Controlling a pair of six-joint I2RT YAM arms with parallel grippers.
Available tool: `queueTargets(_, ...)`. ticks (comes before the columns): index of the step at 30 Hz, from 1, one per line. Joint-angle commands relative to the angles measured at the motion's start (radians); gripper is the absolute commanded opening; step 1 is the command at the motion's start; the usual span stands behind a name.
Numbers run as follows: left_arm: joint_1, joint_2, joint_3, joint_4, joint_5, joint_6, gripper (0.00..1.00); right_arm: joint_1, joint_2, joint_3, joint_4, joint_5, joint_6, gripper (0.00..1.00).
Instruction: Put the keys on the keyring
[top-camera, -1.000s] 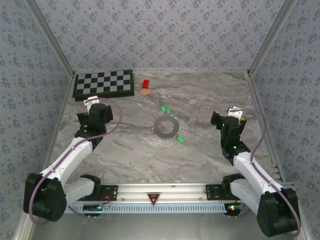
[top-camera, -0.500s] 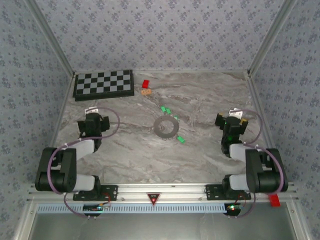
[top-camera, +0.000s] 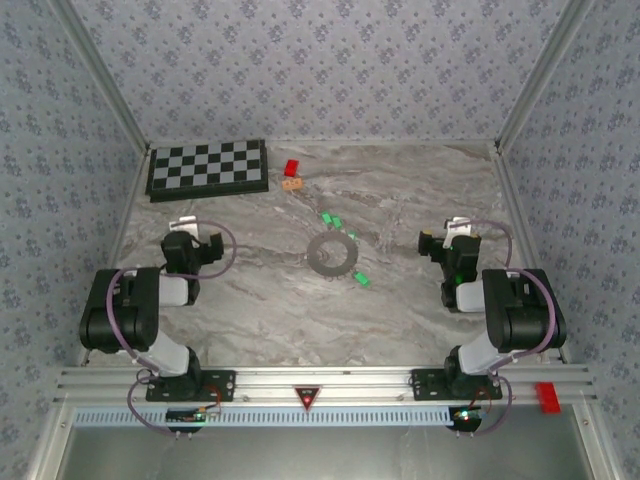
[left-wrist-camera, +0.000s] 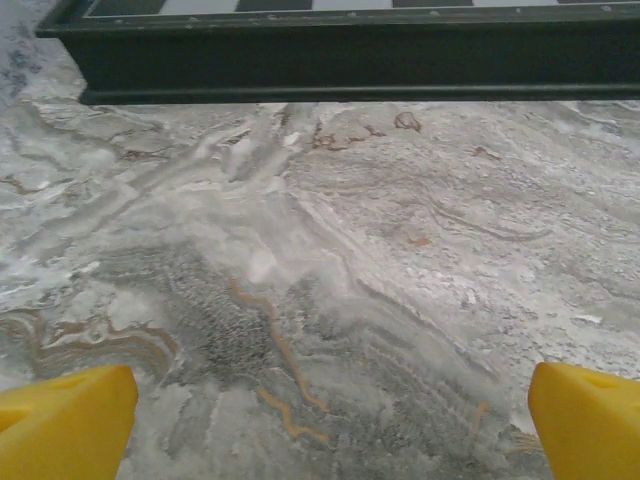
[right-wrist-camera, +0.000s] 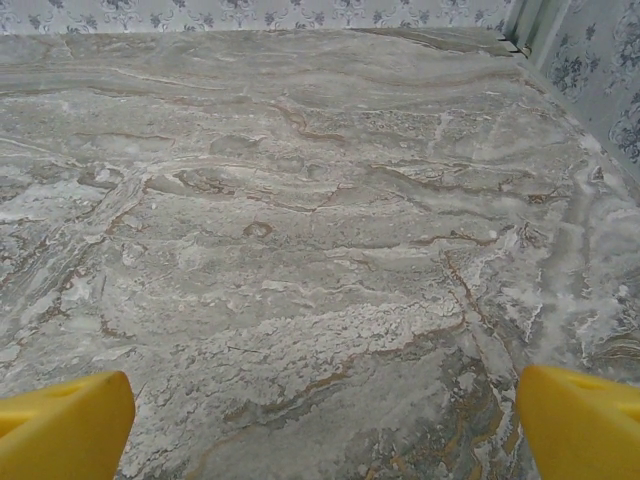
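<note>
The grey-tan keyring (top-camera: 331, 253) lies flat at the table's middle. Two green-headed keys (top-camera: 332, 219) lie just behind it, and a third key (top-camera: 362, 280) lies at its front right. My left gripper (top-camera: 190, 232) hovers low at the left, well apart from the ring. In the left wrist view the gripper (left-wrist-camera: 325, 430) is open, with bare marble between its yellow fingertips (left-wrist-camera: 60, 420). My right gripper (top-camera: 450, 236) sits at the right, also clear of the ring. In the right wrist view the gripper (right-wrist-camera: 322, 430) is open over bare marble.
A black chessboard (top-camera: 208, 167) lies at the back left, and its dark edge (left-wrist-camera: 340, 60) is just ahead of the left gripper. A small red block (top-camera: 292, 167) and a tan piece (top-camera: 292, 184) sit beside it. Patterned walls enclose the table.
Both arms have lowered their grippers toward the table. The grippers stay wide open. Ring and keys have not moved.
</note>
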Motion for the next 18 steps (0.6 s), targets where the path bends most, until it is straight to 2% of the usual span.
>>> queueTargets(1, -0.001, -0.008, 0.048, 0.026, 0.041, 0.006, 1.00, -0.007, -0.006, 0.067, -0.087, 0.050, 0.009, 0.99)
queueTargets(4, 0.001, -0.006, 0.044, 0.035, 0.041, 0.006, 1.00, 0.012, 0.003, 0.064, -0.058, 0.099, 0.001, 0.99)
queueTargets(18, -0.005, -0.008, 0.044, 0.032, 0.034, 0.010, 1.00, 0.013, 0.001, 0.064, -0.059, 0.101, 0.000, 0.99)
